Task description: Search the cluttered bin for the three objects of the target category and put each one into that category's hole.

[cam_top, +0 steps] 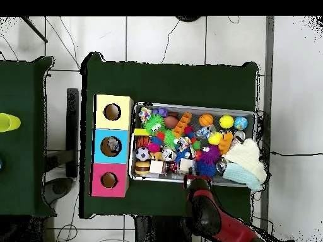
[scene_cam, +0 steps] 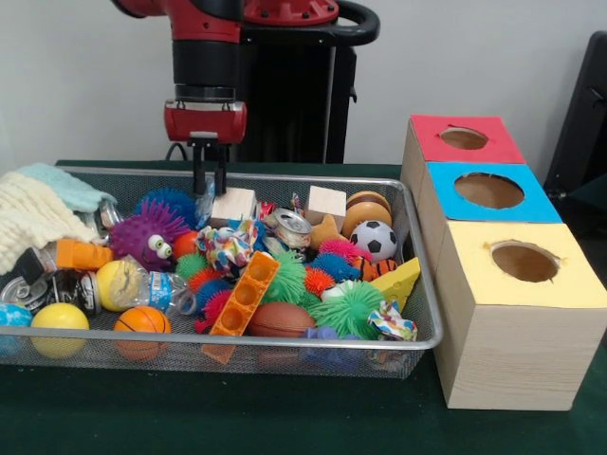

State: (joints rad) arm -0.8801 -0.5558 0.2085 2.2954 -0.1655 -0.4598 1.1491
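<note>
A wire mesh bin [scene_cam: 237, 343] [cam_top: 195, 105] holds several mixed toys. My gripper [scene_cam: 210, 182] hangs over the bin's far rim, open, with a narrow gap and nothing between the fingers. Its tips sit just beside a pale wooden block [scene_cam: 233, 204]; a second wooden block [scene_cam: 326, 201] lies further along. Also in the bin are a soccer ball [scene_cam: 377, 240], a small basketball [scene_cam: 142, 320], a yellow ball [scene_cam: 59, 317], a brown football [scene_cam: 280, 319], a purple spiky creature [scene_cam: 147, 235], an orange studded brick [scene_cam: 245, 294] and a crushed can [scene_cam: 290, 227]. From overhead the arm [cam_top: 207, 211] covers the gripper.
Three wooden boxes with round holes stand beside the bin: red-topped [scene_cam: 465, 138] [cam_top: 109, 180], blue-topped [scene_cam: 488, 191] [cam_top: 111, 145], yellow-topped [scene_cam: 524, 262] [cam_top: 112, 112]. Knit cloths [scene_cam: 38, 210] [cam_top: 247, 161] hang over the bin's end farthest from the boxes. A green cloth [scene_cam: 190, 417] covers the table.
</note>
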